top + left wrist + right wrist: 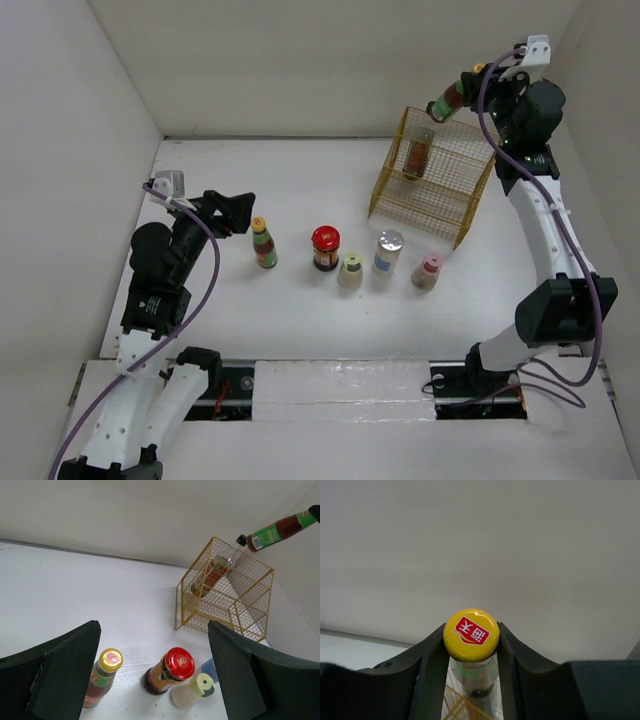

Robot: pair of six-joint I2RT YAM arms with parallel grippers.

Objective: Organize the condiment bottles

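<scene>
Condiment bottles stood upright in a loose row on the white table (280, 180), a little beyond the arm bases. From the left they were a standing yellow-capped bottle (264, 243), a red-lidded jar (325, 247), a green-topped shaker (351, 270), a silver-topped shaker (388, 252) and a pink-topped shaker (427, 270), none touching. The left gripper (240, 213) hung just left of the standing yellow-capped bottle and faced the row. Its fingers (60, 670) were spread wide with nothing between them.

Bare table lay behind the row and left of the wire basket (415, 205), which stood farther back on the right. A black-capped bottle (417, 152) leaned inside the basket's far-left corner, its cap above the rim.

Farthest back, the right arm (545, 220) stood extended along the right wall. The right gripper (482, 72) was clenched on a lifted yellow-capped bottle (450, 100) at its cap end. That bottle was slanted in the air over the basket's far corner, base lowest. White walls (330, 70) enclosed the left, right and far sides, close to the raised gripper.
</scene>
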